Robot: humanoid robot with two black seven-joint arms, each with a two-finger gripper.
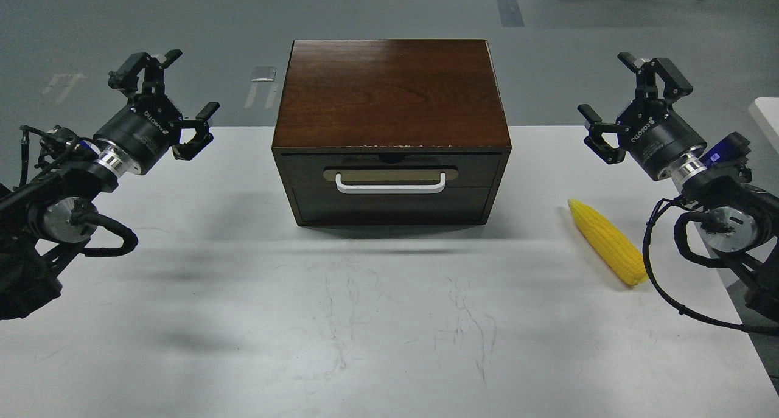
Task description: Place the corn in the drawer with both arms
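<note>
The bright yellow corn point(607, 241) lies on the white table at the right, tip pointing toward the box. The dark brown wooden box stands at the table's middle back, its drawer point(390, 187) pushed in, white bar handle point(390, 185) facing me. My left gripper point(176, 89) hangs open above the table's left side, well left of the box, holding nothing. Over at the right edge, above and beyond the corn, my right gripper point(618, 92) is also open and empty.
The white table point(365, 320) spreads wide in front of the box, its right edge close to the corn. Grey floor lies beyond the table. A white object point(768, 117) shows at the far right edge.
</note>
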